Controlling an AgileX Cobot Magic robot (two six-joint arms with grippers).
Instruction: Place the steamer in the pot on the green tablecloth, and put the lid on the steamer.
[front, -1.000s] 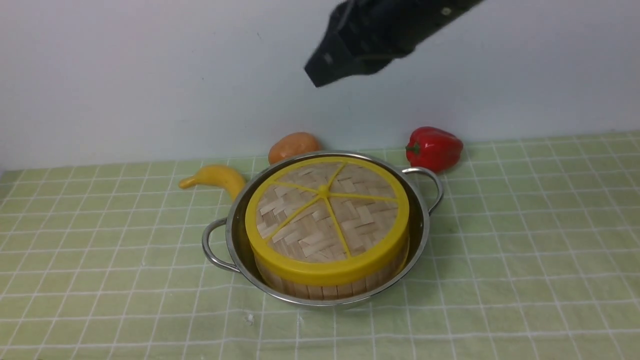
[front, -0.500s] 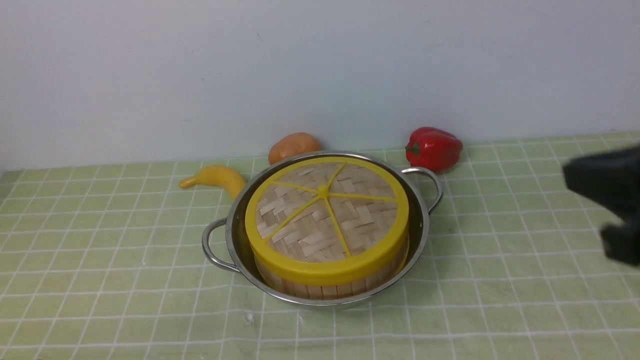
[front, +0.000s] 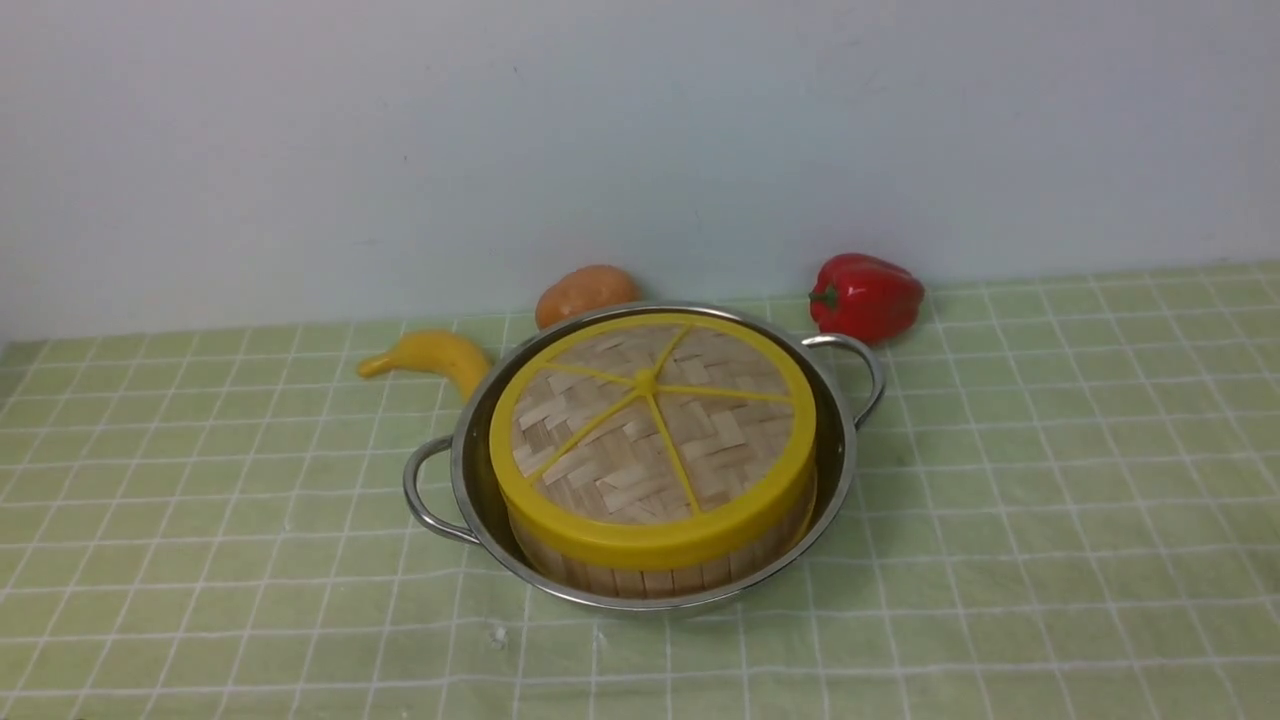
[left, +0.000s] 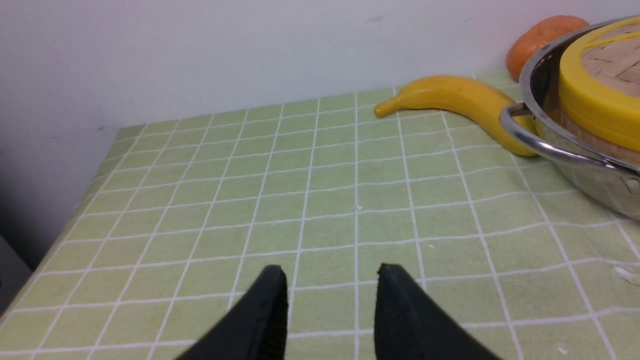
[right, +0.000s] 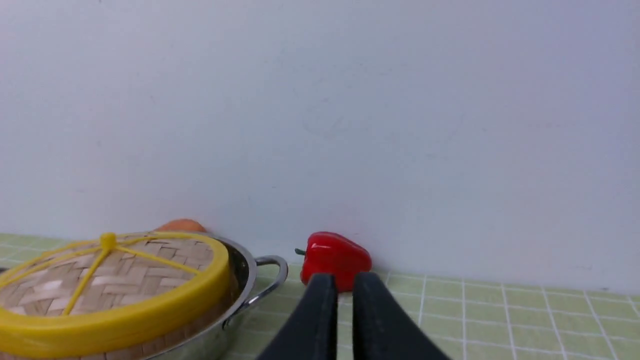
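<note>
Green checked cloth spread over a table against a pale wall. At centre, one steel pot with two loop handles. Inside it, one bamboo steamer, upright. On top of the steamer, one woven lid with yellow rim and centre knob, sitting flat and square.

Behind the pot: one yellow banana to the left, touching or just beside the pot; one orange fruit near the back rim; one red pepper to the right, apart from the pot.

Neither arm visible from the front. Left gripper low over bare cloth, well left of the pot, jaws apart, holding nothing. Right gripper off to the pot's right, jaws parted by a narrow gap, holding nothing.

Judged step: both placements look done. Next move likely calls only for keeping clear of the stack; no further grasp apparently needed.
</note>
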